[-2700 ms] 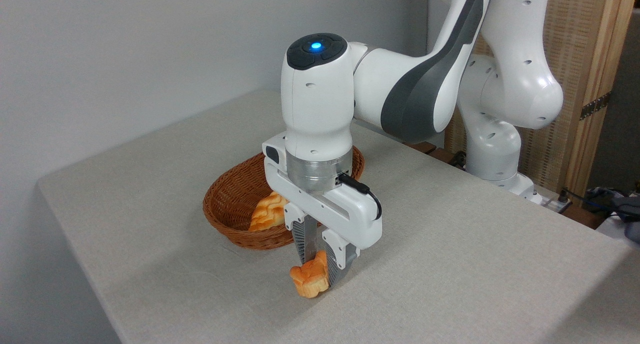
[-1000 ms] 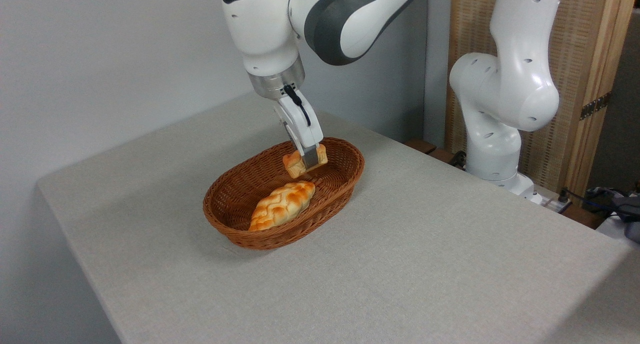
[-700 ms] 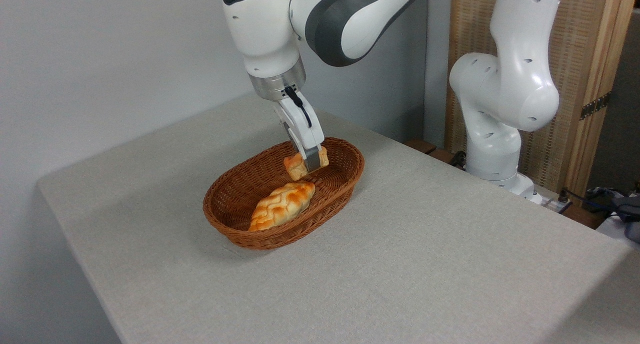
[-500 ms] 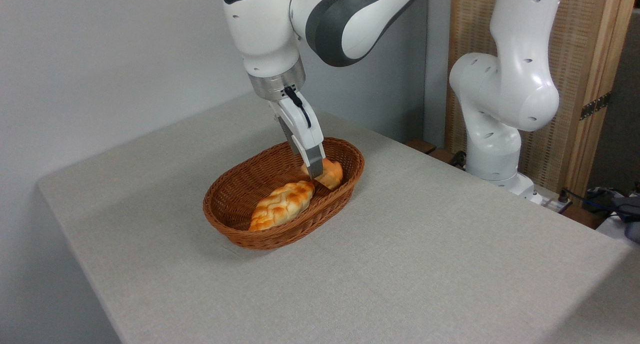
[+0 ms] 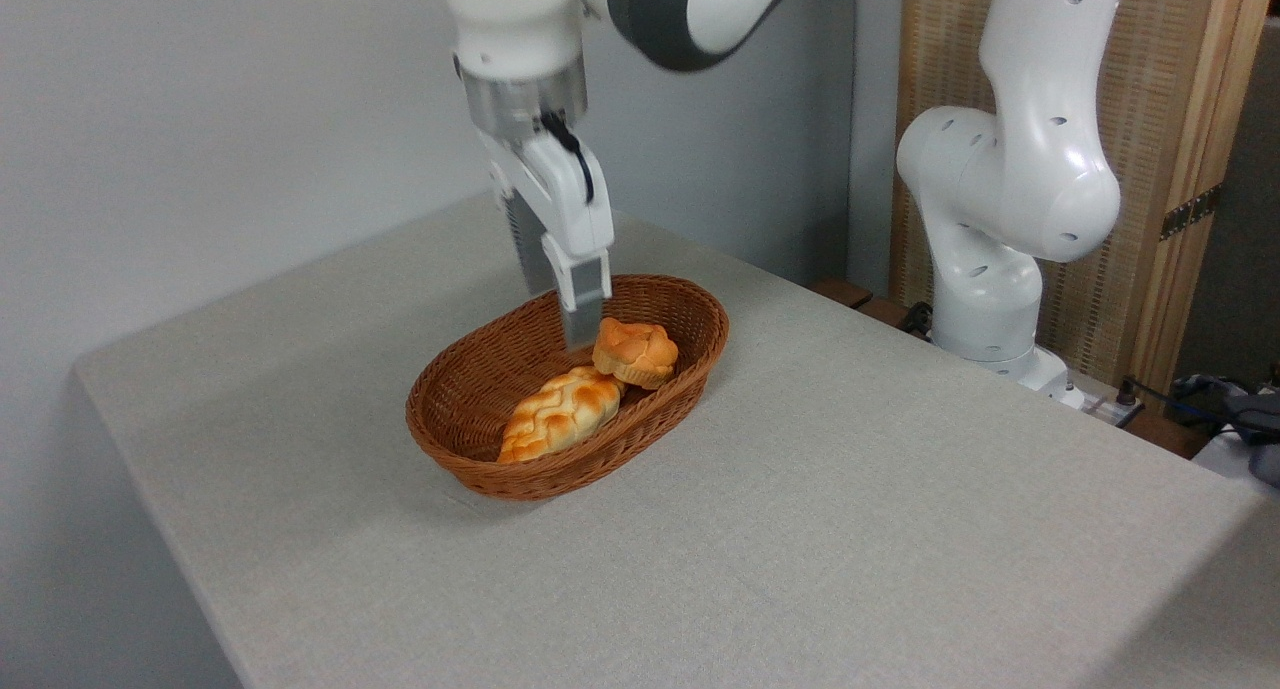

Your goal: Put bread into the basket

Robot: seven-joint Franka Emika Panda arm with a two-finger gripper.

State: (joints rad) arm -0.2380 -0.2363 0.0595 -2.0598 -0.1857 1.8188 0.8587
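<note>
The bread, a small round orange-golden knotted bun, lies inside the brown wicker basket, at its far right end against the wall. It rests partly against a longer braided loaf in the middle of the basket. My gripper hangs just above the basket's far rim, left of the bun and apart from it. It is open, with nothing between its fingers.
The basket stands mid-table on a grey cloth. The arm's white base rises at the table's back right. A grey wall runs behind, and a wooden screen stands at the far right.
The gripper carried the bun from the table's front over the basket, opened and let it drop in. Since then it has risen and shifted left, away from the bun.
</note>
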